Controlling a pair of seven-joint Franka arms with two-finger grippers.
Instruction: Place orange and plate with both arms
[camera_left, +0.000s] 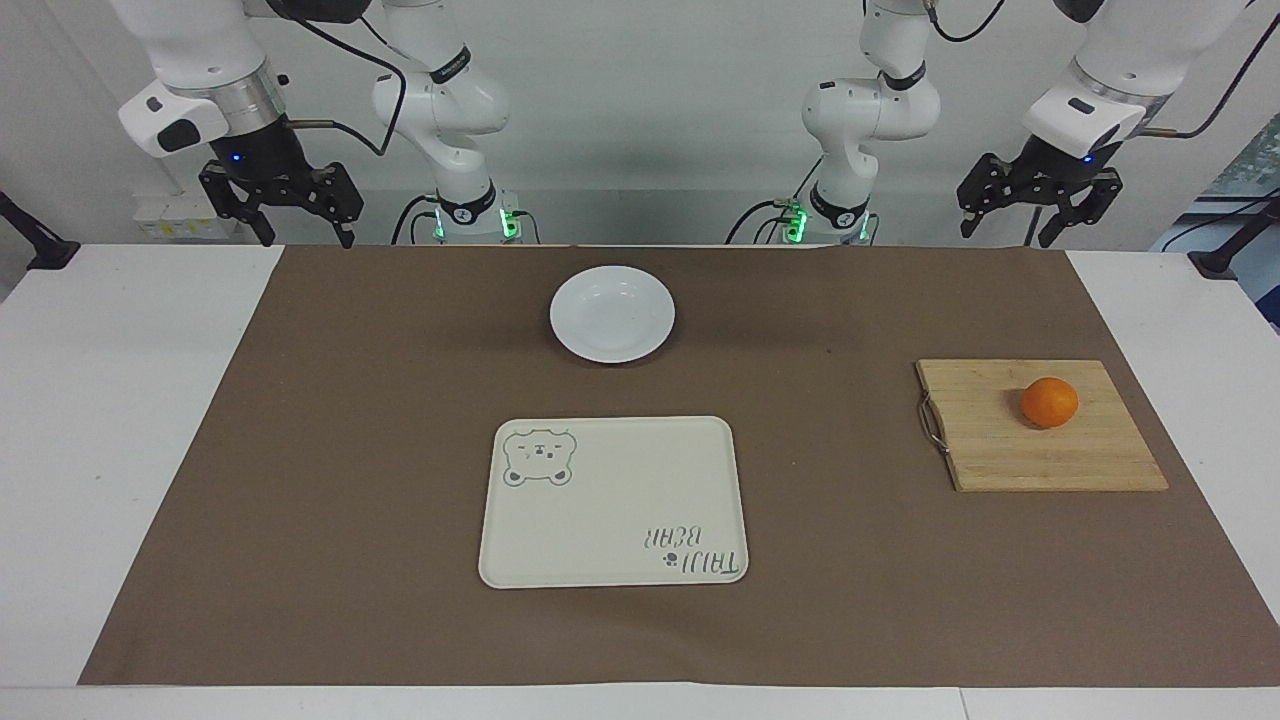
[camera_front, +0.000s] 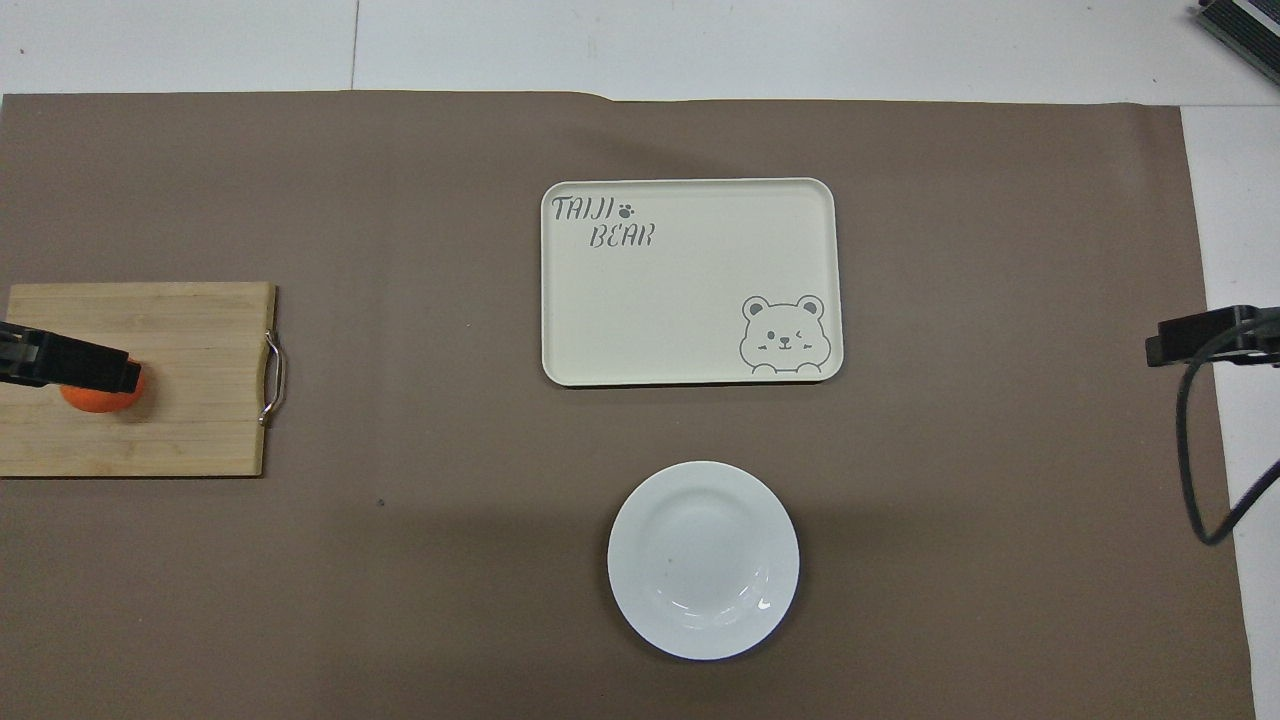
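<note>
The orange (camera_left: 1049, 402) lies on a wooden cutting board (camera_left: 1040, 445) toward the left arm's end of the table. The white plate (camera_left: 612, 313) sits empty on the brown mat, near the robots' bases. My left gripper (camera_left: 1008, 232) hangs open and empty, high over the table, well above the board. In the overhead view its tip (camera_front: 70, 360) covers part of the orange (camera_front: 97, 401). My right gripper (camera_left: 305, 236) hangs open and empty, high at the right arm's end; its tip shows in the overhead view (camera_front: 1200, 338). The plate also shows there (camera_front: 703, 560).
A cream rectangular tray with a bear drawing (camera_left: 613, 500) lies farther from the robots than the plate, also in the overhead view (camera_front: 690, 290). The cutting board (camera_front: 190, 430) has a metal handle facing the table's middle. A black cable (camera_front: 1190, 460) hangs by the right gripper.
</note>
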